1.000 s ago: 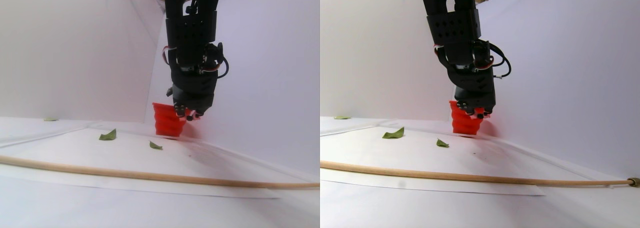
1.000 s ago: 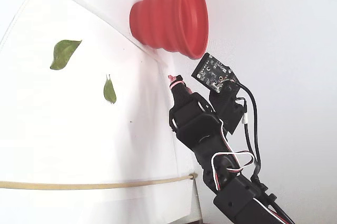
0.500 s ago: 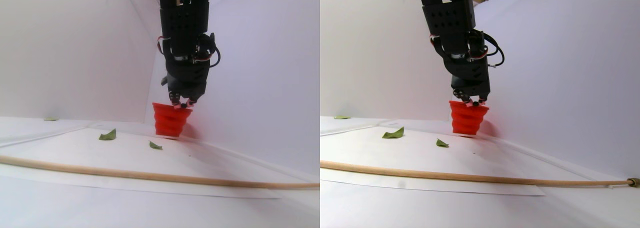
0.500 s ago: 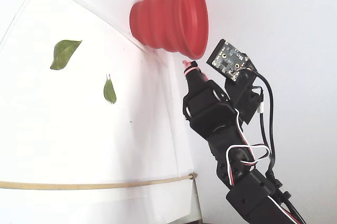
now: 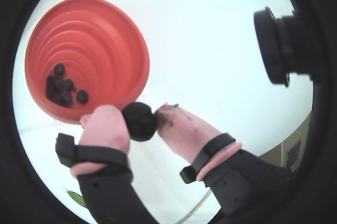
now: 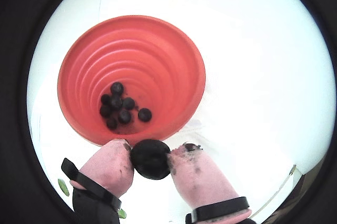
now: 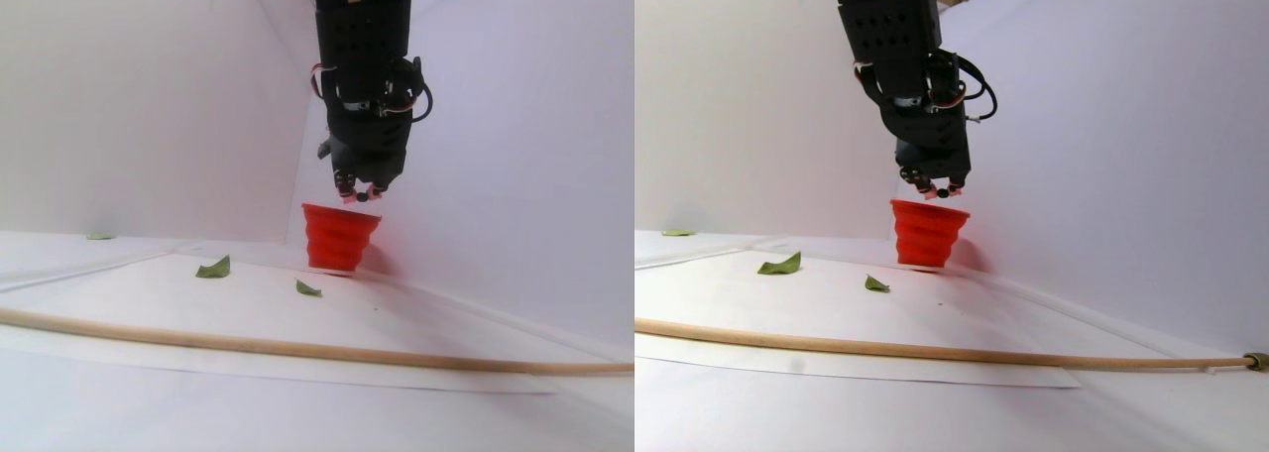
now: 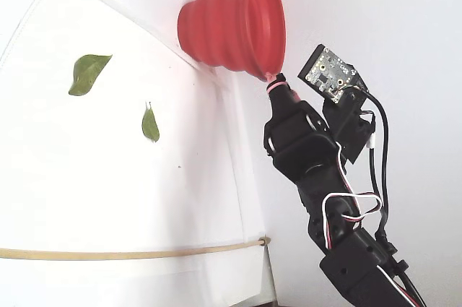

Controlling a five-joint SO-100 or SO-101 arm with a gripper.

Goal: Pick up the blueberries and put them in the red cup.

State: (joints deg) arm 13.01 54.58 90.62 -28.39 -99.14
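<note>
My gripper is shut on one dark blueberry, pinched between its pink fingertips. In a wrist view the same berry sits between the pads just outside the red cup's rim. The red cup stands below and ahead, with several blueberries lying at its bottom. In the stereo pair view the gripper hangs just above the rim of the cup. In the fixed view the gripper tip is at the edge of the cup.
Two green leaves lie on the white sheet. A long wooden stick crosses the front. White walls stand close behind and beside the cup. A camera board rides on the wrist.
The gripper rose from beside the cup's wall and moved over to just above its rim, with the blueberry still held. The cup and leaves stayed put.
</note>
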